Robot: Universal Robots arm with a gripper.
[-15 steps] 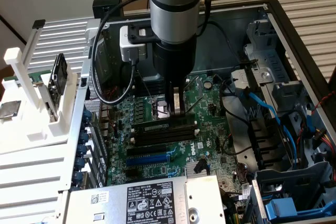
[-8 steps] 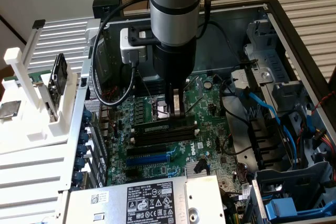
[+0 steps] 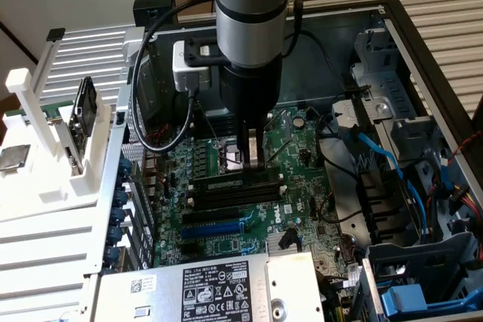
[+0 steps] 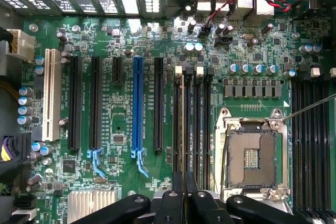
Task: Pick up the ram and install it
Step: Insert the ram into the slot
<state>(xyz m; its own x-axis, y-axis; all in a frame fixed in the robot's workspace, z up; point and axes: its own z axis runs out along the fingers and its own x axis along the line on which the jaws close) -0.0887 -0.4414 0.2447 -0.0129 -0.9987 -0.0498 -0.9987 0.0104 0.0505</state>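
Gripper (image 3: 253,157) is down inside the open PC case, right over the bank of black memory slots (image 3: 230,195) beside the empty CPU socket (image 4: 251,157). In the wrist view the fingers (image 4: 174,199) are drawn in close, and I read them as clamped on the ram (image 4: 182,124), which shows edge-on as a thin pale strip running straight out from between them.

Key relation: the ram's long axis runs parallel to the memory slots, not across them. It sits directly below the gripper, over the side of the bank towards the blue expansion slot (image 4: 137,103) rather than the socket side. The grip is near one end of the stick, so most of its length reaches away from the fingers along the slot line.

From this angle I can't tell whether the ram's edge is already in a slot or just above one. The exterior view doesn't help me, since the arm blocks the contact point.

The motherboard (image 3: 302,186) lies flat. A black cable (image 3: 151,141) loops near the wrist, apart from the slots.
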